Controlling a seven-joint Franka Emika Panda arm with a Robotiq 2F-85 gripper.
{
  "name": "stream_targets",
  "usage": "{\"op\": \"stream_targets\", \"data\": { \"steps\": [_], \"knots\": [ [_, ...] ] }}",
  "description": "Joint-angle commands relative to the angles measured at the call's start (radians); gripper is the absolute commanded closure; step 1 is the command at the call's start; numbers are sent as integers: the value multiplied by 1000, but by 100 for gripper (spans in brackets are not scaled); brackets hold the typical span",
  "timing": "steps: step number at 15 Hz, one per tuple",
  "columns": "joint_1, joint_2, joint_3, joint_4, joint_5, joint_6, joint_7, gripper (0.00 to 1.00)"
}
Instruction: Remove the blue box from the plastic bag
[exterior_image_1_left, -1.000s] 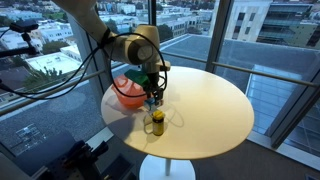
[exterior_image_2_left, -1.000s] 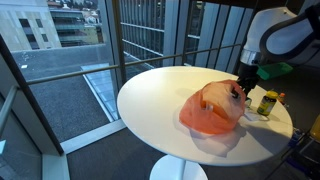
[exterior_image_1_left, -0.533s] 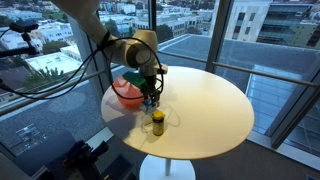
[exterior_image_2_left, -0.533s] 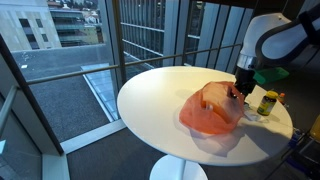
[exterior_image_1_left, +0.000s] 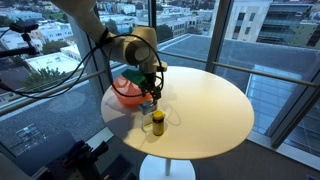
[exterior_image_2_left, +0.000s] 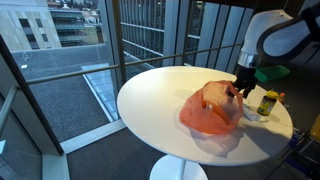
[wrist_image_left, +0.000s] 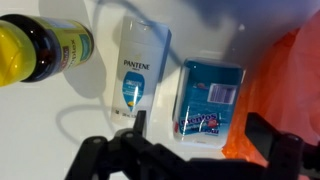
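Wrist view, left to right: a yellow bottle (wrist_image_left: 40, 48) with a dark neck stands upright at the upper left of the white bench (wrist_image_left: 30, 115). Beside it is a white Pantene container (wrist_image_left: 140, 65), label up. Next comes the blue box (wrist_image_left: 210, 95), lying flat on the bench surface outside the orange plastic bag (wrist_image_left: 288, 90). The bag's edge sits just beside the box's right side. The pincer (wrist_image_left: 202, 128) enters from the bottom of this view with its jaws apart. One dark finger (wrist_image_left: 137, 122) stands between the Pantene container and the box, and the opposite finger is over the bag's edge, so the near end of the box lies between them. Whether either finger touches the box cannot be told. In an exterior view, the bag (exterior_image_1_left: 126, 92) rests near the bench (exterior_image_1_left: 205, 100) edge, with the pincer (exterior_image_1_left: 150, 98) lowered just beside it and the yellow bottle (exterior_image_1_left: 157, 122) upright close by. In an exterior view, the order is bench (exterior_image_2_left: 150, 90), bag (exterior_image_2_left: 208, 112), pincer (exterior_image_2_left: 240, 90), yellow bottle (exterior_image_2_left: 267, 103). The box itself is small but can be made out in one exterior view.
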Motion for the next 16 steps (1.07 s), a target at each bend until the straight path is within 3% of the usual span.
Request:
{"op": "stream_targets", "data": {
  "steps": [1,8,16],
  "knots": [
    [-3,-96,-2,-35,9,-58,-35,0],
    [-10,-240,-3,-70,-3,-140,-40,0],
    [0,-378,9,-98,73,-212,-183,0]
  ]
}}
